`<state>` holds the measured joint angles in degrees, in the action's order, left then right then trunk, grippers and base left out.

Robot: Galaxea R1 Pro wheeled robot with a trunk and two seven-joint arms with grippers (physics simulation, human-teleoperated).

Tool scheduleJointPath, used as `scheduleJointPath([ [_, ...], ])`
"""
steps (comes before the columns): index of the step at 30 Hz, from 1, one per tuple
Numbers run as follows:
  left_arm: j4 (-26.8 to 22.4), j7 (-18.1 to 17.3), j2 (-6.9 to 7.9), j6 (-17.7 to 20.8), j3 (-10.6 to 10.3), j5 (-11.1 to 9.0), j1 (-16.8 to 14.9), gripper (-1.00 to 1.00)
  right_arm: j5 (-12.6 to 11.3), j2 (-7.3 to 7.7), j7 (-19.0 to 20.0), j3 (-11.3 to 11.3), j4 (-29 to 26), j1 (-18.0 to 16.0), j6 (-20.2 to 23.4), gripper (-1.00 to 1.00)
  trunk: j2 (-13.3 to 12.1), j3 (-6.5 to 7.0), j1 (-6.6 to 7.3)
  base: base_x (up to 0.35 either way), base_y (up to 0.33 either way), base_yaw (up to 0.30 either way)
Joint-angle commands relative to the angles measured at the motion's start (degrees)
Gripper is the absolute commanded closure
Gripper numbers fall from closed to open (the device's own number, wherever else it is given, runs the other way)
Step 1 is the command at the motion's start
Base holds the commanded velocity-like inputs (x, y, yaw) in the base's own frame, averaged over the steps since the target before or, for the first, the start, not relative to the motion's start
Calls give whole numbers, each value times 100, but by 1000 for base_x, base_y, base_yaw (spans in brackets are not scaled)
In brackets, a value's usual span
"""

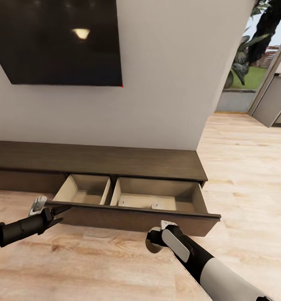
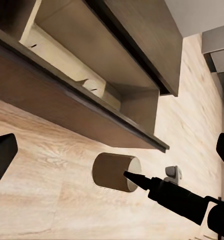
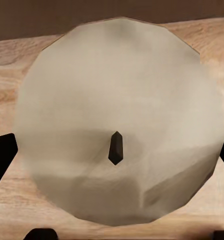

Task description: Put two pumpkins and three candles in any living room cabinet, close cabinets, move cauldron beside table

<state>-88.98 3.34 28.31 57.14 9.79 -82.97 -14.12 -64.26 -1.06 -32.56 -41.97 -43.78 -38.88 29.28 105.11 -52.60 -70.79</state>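
Pale wood floor (image 1: pixel 240 167) runs along a white wall, where the cabinet (image 1: pixel 115 161) sits low with its wide front (image 1: pixel 136 217) pulled out (beige interior exposed). Right gripper (image 1: pixel 153 241) hangs just before that front, clamped on a candle (image 3: pixel 117 120), dark wick (image 3: pixel 115 148) facing the wrist camera. Left gripper (image 1: pixel 59 213) sits at the front's left end, fingers apart.

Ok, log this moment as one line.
right gripper: holding candle over floor, before open cabinet | left gripper: open, at drawer front | drawer: pulled out, two compartments | next: likely candle into drawer
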Motion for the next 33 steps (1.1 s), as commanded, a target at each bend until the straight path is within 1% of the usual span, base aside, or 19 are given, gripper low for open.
scheduleJointPath([
  [1,-5,35,0,25,5,-36,-3,-100,-44,4,-39,-18,-7,-6,0,100,2,-5,-1,188,-270,0],
  [18,-5,35,0,25,5,-32,35,-100,-53,5,-21,-17,-11,-6,17,100,2,-5,-1,152,-286,-2],
  [23,-5,35,-1,25,5,-34,40,-100,-64,16,-15,-13,-89,-6,45,100,2,-5,-1,41,-93,0],
  [26,-5,35,-1,25,5,-35,41,-100,-73,33,-16,-4,-403,-6,98,100,2,-5,-1,8,-17,0],
  [28,-5,35,-1,25,5,-35,41,-100,-76,40,-34,115,-896,-6,222,100,2,-5,-1,3,-6,0],
  [30,-5,35,-1,25,5,-35,41,-100,-73,47,-57,386,-1350,-4,395,100,2,-5,-1,1,-3,0],
  [31,-5,35,-1,25,5,-35,41,-100,-70,48,-64,531,-1484,-2,474,100,2,-5,-1,1,-1,0],
  [33,-5,35,-1,25,5,-35,41,-100,-55,46,-69,692,-1595,1,551,100,2,-5,-1,0,-1,0],
])
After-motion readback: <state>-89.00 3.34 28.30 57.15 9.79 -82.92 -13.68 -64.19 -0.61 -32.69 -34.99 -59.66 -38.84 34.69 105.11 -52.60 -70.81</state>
